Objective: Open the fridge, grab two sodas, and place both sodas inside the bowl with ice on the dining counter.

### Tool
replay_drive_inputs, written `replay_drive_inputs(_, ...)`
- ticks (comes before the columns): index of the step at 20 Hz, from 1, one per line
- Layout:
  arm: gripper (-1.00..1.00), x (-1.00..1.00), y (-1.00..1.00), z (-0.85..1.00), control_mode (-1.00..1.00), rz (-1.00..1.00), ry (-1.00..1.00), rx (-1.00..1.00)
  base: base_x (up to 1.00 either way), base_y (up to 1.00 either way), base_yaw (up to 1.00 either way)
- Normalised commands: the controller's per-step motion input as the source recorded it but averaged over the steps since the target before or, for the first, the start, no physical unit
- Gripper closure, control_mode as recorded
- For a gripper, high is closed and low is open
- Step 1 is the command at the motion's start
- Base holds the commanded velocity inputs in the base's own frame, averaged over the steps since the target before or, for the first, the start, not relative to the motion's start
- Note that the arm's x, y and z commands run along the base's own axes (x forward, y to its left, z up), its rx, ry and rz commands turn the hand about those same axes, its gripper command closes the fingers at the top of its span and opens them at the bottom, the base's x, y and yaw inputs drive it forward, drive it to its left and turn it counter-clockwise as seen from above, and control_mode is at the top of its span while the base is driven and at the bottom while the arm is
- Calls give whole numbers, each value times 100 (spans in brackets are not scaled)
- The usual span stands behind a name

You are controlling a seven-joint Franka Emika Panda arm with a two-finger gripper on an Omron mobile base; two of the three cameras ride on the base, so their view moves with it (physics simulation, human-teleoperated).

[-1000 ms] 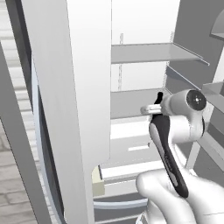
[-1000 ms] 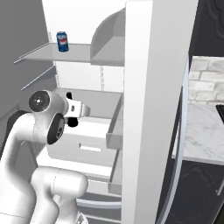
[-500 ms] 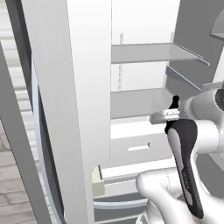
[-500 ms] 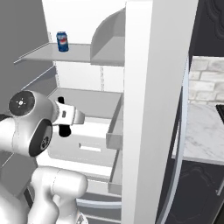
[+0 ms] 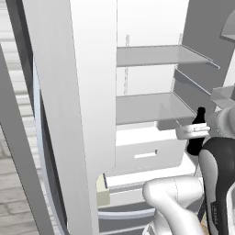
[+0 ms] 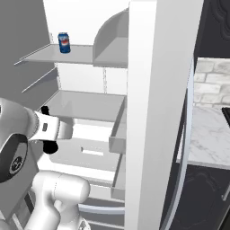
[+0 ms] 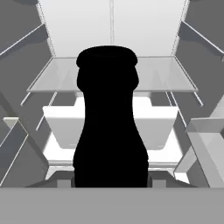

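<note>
I'm seeing the gripper pinching a dark bottle-shaped soda in front of the open fridge. Beyond it, 1 blue soda is standing towards the back left of the upper shelf.

- The fridge stands open; its middle shelf lies bare, free to enter.
- A black bottle blocks the hand view's centre.

One open fridge, one blue soda can on upper shelf, one black bottle, two drawers.
</note>
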Motion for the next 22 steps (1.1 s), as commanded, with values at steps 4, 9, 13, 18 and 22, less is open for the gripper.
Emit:
replay_drive_inputs(4, 100, -50, 18, -1, 100, 0, -7, -2, -50, 15, 0)
replay_drive_inputs(9, 100, 0, 0, 0, 100, 0, 0, 0, -100, 26, 6)
replay_drive_inputs(13, 100, 0, 0, 0, 100, 0, 0, 0, -100, 21, 14)
replay_drive_inputs(18, 100, 0, 0, 0, 100, 0, 0, 0, -86, 30, 24)
replay_drive_inputs(22, 100, 0, 0, 0, 100, 0, 0, 0, -69, 30, 28)
